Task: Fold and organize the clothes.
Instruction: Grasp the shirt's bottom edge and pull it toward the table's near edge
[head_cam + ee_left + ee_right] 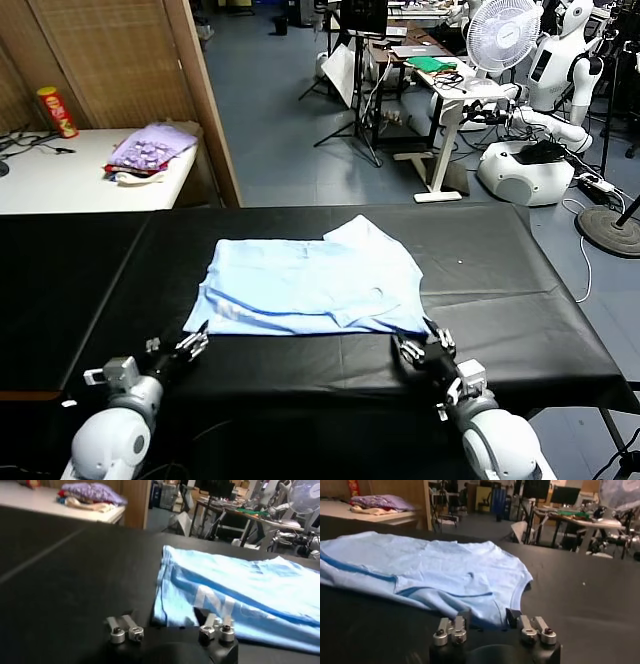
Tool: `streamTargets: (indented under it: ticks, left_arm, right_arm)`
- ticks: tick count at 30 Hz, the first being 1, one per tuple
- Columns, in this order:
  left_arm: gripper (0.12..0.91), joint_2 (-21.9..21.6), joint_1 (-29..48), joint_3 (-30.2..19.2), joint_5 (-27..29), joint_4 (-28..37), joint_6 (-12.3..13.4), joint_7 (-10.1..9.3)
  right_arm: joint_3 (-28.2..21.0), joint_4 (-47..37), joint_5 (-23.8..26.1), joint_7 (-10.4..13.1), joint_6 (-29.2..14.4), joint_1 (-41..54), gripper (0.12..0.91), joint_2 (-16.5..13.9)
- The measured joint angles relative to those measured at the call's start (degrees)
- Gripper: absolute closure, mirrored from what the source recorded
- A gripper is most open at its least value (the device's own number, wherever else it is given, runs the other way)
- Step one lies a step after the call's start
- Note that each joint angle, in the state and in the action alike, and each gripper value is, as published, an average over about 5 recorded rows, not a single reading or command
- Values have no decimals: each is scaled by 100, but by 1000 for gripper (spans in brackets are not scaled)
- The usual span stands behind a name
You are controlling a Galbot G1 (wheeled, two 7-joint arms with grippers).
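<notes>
The clothes are one pale light-blue T-shirt (pixel 310 280), lying partly folded and flat in the middle of the black table (pixel 520 290). My left gripper (pixel 195 342) sits at the shirt's near left corner. In the left wrist view the T-shirt (pixel 240 585) shows its white print, and that corner lies between the spread fingers of the left gripper (pixel 167 622). My right gripper (pixel 425 340) is at the near right corner. In the right wrist view the right gripper (pixel 489 619) has its dark pads on either side of the T-shirt (pixel 430 570) hem, with cloth filling the gap.
A purple patterned pile (pixel 150 150) and a red can (pixel 57 112) sit on the white side table at the far left. A wooden partition (pixel 205 100) stands behind it. Beyond the table are a fan (pixel 503 35) and a white robot (pixel 555 70).
</notes>
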State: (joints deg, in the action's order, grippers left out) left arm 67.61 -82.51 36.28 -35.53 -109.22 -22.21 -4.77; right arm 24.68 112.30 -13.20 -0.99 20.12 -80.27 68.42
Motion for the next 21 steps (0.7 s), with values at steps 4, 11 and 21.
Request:
streamTargets:
  ticks: [4,11,21]
  left_arm:
    - [813,-39,-110,9,226,-93,3,-49]
    - [905,-240,-462,92,656,-502,-55,-212]
    - [905,-403,-1527,336,889,-1443,-134,-203]
  right_arm:
    - [79,155,-232,201,248,-91,903,-7]
    - [311,593,-525,333,569,-461,903,-67]
    - [521,1169,-550,316,694,-1186,903,-91]
